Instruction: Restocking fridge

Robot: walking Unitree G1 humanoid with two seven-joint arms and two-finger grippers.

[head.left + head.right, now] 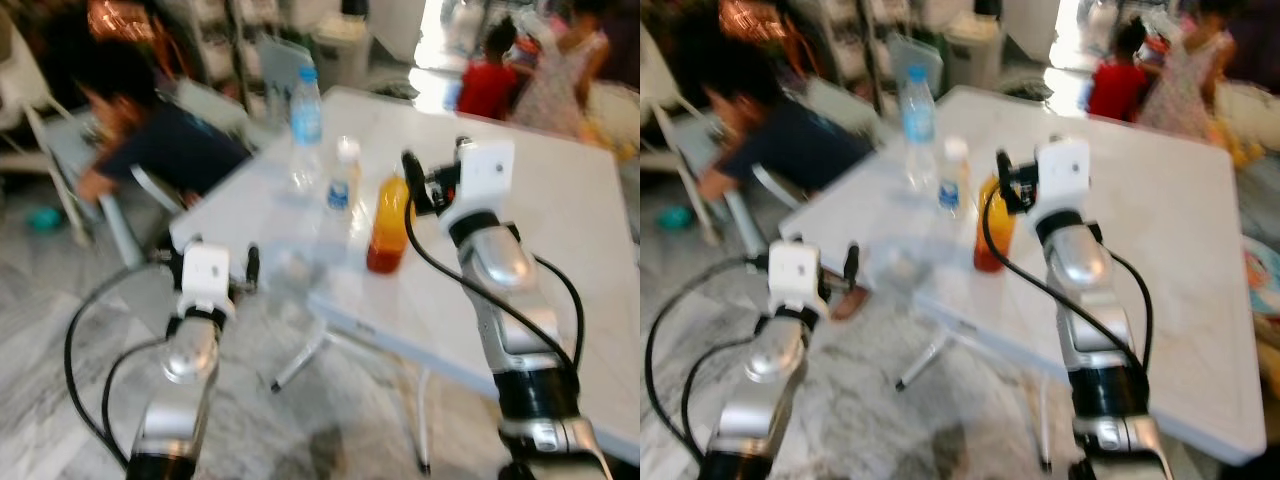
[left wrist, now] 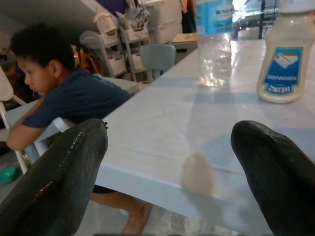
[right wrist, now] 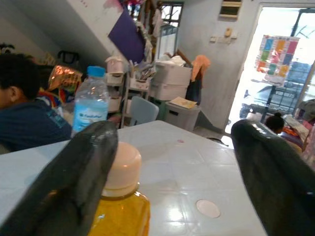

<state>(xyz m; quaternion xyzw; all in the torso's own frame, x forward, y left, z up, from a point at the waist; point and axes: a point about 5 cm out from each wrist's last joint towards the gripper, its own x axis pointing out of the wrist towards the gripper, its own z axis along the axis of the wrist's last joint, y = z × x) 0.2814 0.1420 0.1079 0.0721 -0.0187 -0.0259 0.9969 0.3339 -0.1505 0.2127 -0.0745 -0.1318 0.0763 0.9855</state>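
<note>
Three bottles stand near the left corner of the white table (image 1: 560,220): a clear water bottle (image 1: 305,125) with a blue label, a small white bottle (image 1: 343,180) with a blue label, and an orange juice bottle (image 1: 390,225). My right gripper (image 1: 436,160) is open, level with the juice bottle's top and just to its right. In the right wrist view the cream cap of the juice bottle (image 3: 120,196) sits partly behind one finger (image 3: 74,187). My left gripper (image 1: 207,258) is open just off the table's near-left edge, pointing at the water bottle (image 2: 213,44) and white bottle (image 2: 284,59).
A person in a dark blue shirt (image 1: 150,130) leans on a chair left of the table. Two more people (image 1: 520,70) are at the back right by a bright doorway. Shelves and bins (image 3: 172,88) line the far wall. Table legs (image 1: 300,365) stand in front of me.
</note>
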